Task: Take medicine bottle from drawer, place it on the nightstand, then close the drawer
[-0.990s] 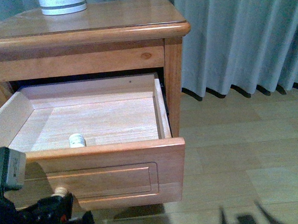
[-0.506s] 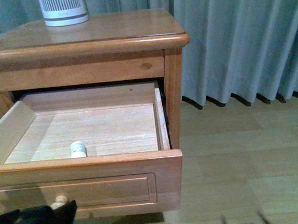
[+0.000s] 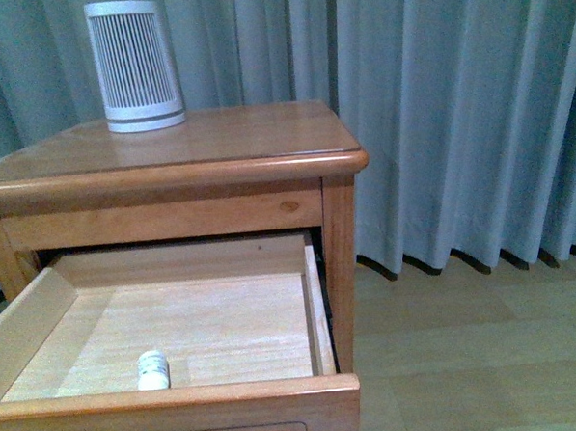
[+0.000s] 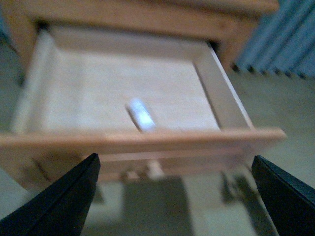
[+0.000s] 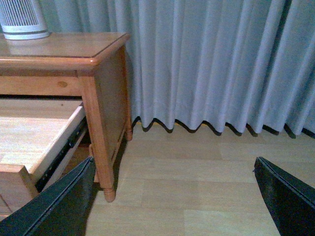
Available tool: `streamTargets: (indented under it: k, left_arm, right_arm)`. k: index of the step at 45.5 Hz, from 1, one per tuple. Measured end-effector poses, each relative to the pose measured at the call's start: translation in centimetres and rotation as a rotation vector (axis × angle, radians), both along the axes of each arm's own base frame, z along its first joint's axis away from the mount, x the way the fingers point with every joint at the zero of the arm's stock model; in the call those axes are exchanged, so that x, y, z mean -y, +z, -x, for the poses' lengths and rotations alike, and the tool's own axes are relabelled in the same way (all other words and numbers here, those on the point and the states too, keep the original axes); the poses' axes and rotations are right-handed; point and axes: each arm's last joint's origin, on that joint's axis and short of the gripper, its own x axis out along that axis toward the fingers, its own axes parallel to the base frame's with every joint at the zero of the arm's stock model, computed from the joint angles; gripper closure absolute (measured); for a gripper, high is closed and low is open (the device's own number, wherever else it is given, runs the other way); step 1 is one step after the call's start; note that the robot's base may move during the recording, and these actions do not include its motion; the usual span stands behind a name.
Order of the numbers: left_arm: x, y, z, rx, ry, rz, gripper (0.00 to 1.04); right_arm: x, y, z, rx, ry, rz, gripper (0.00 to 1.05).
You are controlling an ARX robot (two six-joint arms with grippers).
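Now, bottle (image 3: 153, 369): on the drawer floor just behind the front wall, ahead of the left claw (image 4: 174, 158) and past that wall; seemingly on its side, though the wrist view is blurred.
Drawer (image 3: 317, 310): pulled well out, likely so the bottle can be reached from above.
Left claw: fingers spread wide, empty, lined up for the reach.
Right claw (image 5: 173, 160): also spread wide and empty, off beside the nightstand (image 3: 235, 131), over bare floor.
Count: one bottle, one open drawer, one ribbed cylinder (image 3: 133, 67) on top, two claws.

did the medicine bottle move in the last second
No. The medicine bottle still lies against the front wall of the drawer; only the camera view shifted.
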Motion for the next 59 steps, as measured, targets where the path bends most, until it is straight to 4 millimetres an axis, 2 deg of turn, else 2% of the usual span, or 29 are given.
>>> streamTargets:
  k: [3,5,8,12,18,20,34,40,59]
  left_arm:
    - [0.0,0.5,1.5,0.166,0.120,-0.074,0.22]
    - [-0.3,0.6,3.3,0.230,0.213,-0.113,0.33]
    - [-0.9,0.7,4.4,0.304,0.226,-0.112,0.47]
    - [-1.6,-0.1,4.5,0.307,0.251,-0.128,0.64]
    - [-1.7,-1.1,4.5,0.300,0.247,-0.135,0.96]
    - [-1.7,-1.3,4.5,0.300,0.246,-0.135,1.01]
    - [-1.7,-2.1,4.6,0.306,0.245,-0.137,1.01]
    - [-1.7,-3.3,4.5,0.300,0.245,-0.138,1.01]
    - [-1.7,-3.3,4.6,0.307,0.250,-0.138,1.01]
  right_arm:
    - [0.0,0.0,0.0,0.000,0.000,0.000,0.07]
    - [0.0,0.0,0.0,0.000,0.000,0.000,0.07]
    - [0.0,0.0,0.0,0.000,0.000,0.000,0.07]
    - [0.0,0.0,0.0,0.000,-0.001,0.000,0.07]
    - [0.0,0.0,0.0,0.000,0.000,0.000,0.07]
    - [0.0,0.0,0.0,0.000,0.000,0.000,0.07]
    - [0.0,0.0,0.0,0.000,-0.003,0.000,0.07]
    - [0.0,0.0,0.0,0.000,-0.002,0.000,0.07]
    - [0.0,0.0,0.0,0.000,0.007,0.000,0.07]
